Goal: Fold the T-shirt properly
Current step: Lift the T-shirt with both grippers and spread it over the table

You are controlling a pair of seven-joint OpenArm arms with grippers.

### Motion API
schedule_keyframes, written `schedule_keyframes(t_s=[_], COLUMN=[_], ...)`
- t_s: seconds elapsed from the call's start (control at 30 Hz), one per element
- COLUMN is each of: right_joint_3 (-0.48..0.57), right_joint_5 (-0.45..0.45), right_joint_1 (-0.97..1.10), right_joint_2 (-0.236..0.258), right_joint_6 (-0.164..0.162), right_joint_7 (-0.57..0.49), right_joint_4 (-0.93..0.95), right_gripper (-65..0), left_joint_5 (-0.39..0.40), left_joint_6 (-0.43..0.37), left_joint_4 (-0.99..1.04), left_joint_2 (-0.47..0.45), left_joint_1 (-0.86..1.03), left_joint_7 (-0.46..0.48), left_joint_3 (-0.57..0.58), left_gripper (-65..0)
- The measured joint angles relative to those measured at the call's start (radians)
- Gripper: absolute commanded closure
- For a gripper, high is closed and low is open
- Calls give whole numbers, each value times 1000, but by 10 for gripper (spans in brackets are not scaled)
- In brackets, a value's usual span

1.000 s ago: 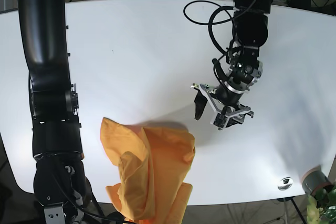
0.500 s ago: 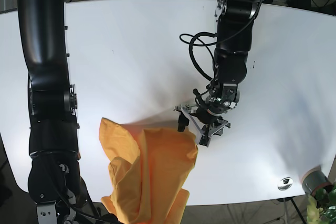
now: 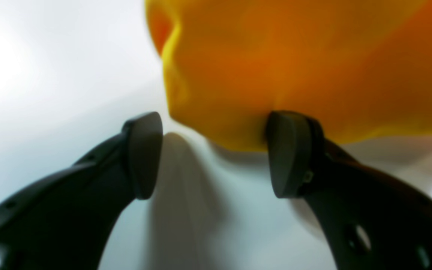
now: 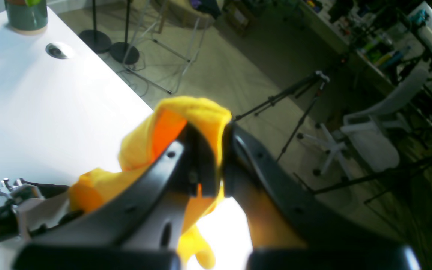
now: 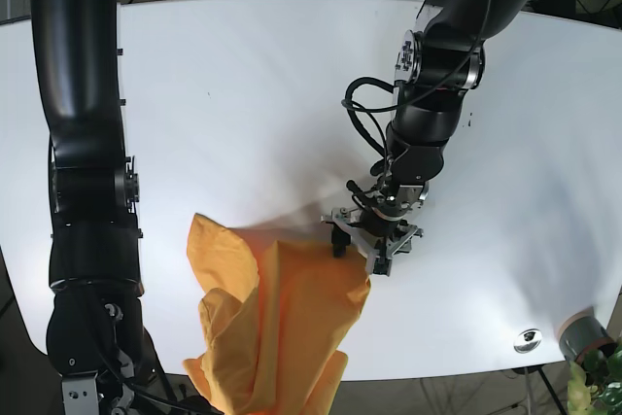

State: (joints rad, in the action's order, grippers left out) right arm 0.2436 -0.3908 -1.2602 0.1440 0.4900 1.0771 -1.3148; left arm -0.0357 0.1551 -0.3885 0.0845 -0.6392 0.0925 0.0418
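Two grippers engaged: right gripper (image 4: pixel 219 150) clenched on the T-shirt (image 5: pixel 277 323), left gripper (image 5: pixel 364 243) spread at its near corner; straddle the hem fully before closing.

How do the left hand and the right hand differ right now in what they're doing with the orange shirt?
The left hand is open, one finger against the T-shirt edge; the right hand is shut, pinching a bunch of cloth. The left hand sits low on the table; the right hand is beyond its edge. Both have dark fingers.
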Motion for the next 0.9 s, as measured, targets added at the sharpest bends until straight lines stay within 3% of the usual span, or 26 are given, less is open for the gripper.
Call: schedule_keyframes(t_s=[0.2,0.27,0.3,0.4,0.63,0.73,0.9], right_joint_3=[-35,-47,-48,-48,-50,-50,-54], right_joint_5=[-6,-1,1,2,2,14,19], right_joint_1=[1,0,0,3,61,60,45], right_joint_2=[-5,-1,2,19,56,77,107], right_joint_6=[0,0,1,27,23,18,21], right_joint_7=[0,0,-2,-2,-91,-118,-157], right_joint_4=[0,0,0,2,16,72,103], right_gripper=[-19,-19,-19,-19,-19,-19,-19], left_joint_5=[-1,-2,-2,-5,-6,-2,-7], left_joint_6=[-5,-3,-1,2,5,3,98], left_joint_4=[58,52,50,49,-36,-169,-474], left_joint_2=[29,35,37,39,-23,-62,-124], left_joint_1=[-23,-21,-20,-20,0,34,105], left_joint_7=[29,25,19,13,-7,-83,-256], left_joint_3=[5,7,7,7,2,0,-32], left_gripper=[-375,-275,-186,-7,0,0,0])
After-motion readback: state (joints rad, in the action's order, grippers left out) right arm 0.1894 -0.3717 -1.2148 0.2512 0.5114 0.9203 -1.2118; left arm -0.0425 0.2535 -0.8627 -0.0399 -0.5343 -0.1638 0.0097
